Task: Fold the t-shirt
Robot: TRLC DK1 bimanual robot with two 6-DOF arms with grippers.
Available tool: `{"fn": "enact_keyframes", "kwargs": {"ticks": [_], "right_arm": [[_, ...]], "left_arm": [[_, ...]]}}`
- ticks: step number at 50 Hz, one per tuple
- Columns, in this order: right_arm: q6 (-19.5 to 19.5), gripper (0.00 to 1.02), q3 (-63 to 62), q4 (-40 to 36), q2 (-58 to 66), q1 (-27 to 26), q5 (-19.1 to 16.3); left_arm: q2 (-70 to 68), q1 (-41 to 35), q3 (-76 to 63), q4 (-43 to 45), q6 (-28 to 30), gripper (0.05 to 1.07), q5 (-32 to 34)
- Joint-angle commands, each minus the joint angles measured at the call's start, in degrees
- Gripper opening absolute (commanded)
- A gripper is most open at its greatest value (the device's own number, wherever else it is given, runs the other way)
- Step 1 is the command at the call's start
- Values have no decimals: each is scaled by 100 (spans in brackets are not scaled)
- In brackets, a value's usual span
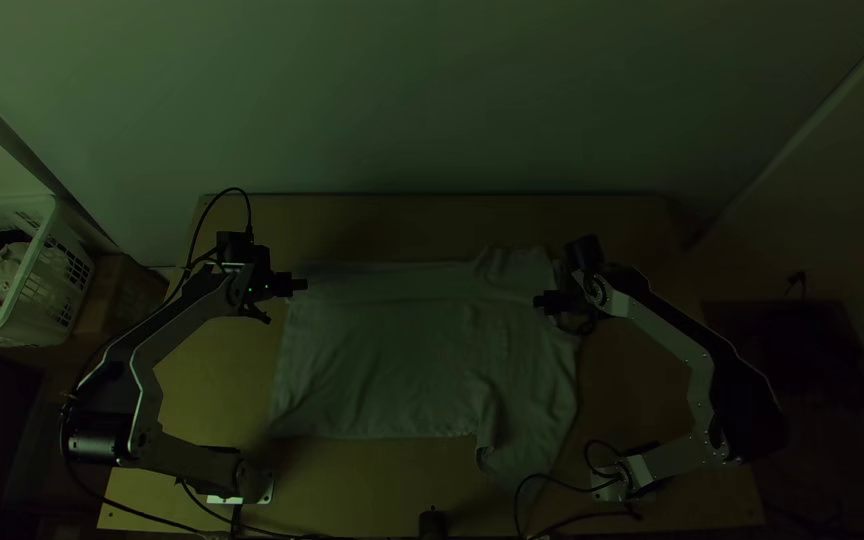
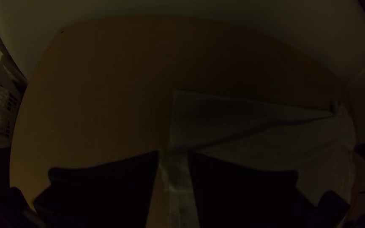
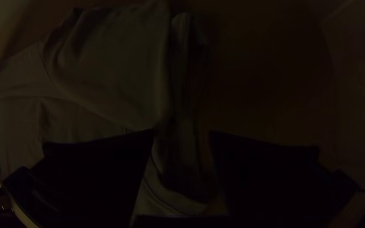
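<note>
- Shirt (image 1: 382, 350): lies mostly flat across the middle of the top view, its body to the left of centre and its sleeve end to the right. Shallow creases run over the body.
- Shirt, right part: looser folds; one sleeve (image 1: 512, 265) points to the upper edge of the table (image 1: 202, 400), the other part (image 1: 522, 455) spreads towards the lower right.
- Left gripper (image 1: 301, 285): centre left of the top view, near the shirt's upper left corner. In the left wrist view the two fingers of the left gripper (image 2: 174, 156) stand apart, released, with the shirt's edge seen between them.
- Right gripper (image 1: 540, 300): right of centre in the top view, at the shirt's right part. In the right wrist view its fingers also stand apart, cloth folds visible between them; no grasp noted. Contact with the cloth cannot be told.
- Basket (image 1: 57, 290): white, slatted, at the left edge of the top view, holding pale and dark cloth.
- Black object (image 1: 432, 524): small, at bottom centre of the top view.
</note>
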Motion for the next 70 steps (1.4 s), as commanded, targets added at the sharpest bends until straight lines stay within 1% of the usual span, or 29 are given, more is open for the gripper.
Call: {"fn": "enact_keyframes", "kwargs": {"ticks": [1,3,4,10,21,28,31,36,38,42,51,54,58,64,70], "right_arm": [[111,96,-64,-117,-337,-5,126],[111,96,-81,-134,-469,-5,126],[111,96,-108,-134,-557,-14,135],[138,96,-143,-319,-1014,-58,135],[173,96,-151,-1092,-2130,-146,152],[182,96,-143,-1532,-2754,-243,152],[182,96,-134,-1707,-3018,-234,152],[401,96,-64,-2121,-3343,-164,143],[498,96,-28,-2332,-3422,-93,143],[665,96,-2,-2753,-3510,135,135],[1122,96,-204,-3553,-3686,759,126],[1289,96,-301,-3694,-3721,865,99],[1403,96,-415,-3782,-3738,970,11],[1641,96,-512,-3852,-3721,1076,-261],[1860,96,-609,-3861,-3659,1339,-287]], "left_arm": [[-254,-11,-71,-288,96,91,39],[-254,-19,-10,-473,96,101,39],[-254,-28,8,-552,96,102,39],[-482,-11,-19,-657,122,102,39],[-1273,-28,-274,-938,421,102,39],[-1713,-54,-361,-1501,667,102,39],[-1941,-54,-467,-1606,764,102,39],[-2310,-54,-625,-1958,1001,102,39],[-2381,-63,-651,-2230,1080,102,39],[-2477,-81,-678,-2740,1177,102,39],[-3022,-81,-898,-3382,1440,102,39],[-3101,-98,-880,-3689,1432,102,39],[-3119,-186,-845,-4252,1423,102,30],[-3119,-388,-1003,-4929,1449,102,-22],[-3172,-582,-1188,-5175,1511,102,-216]]}}
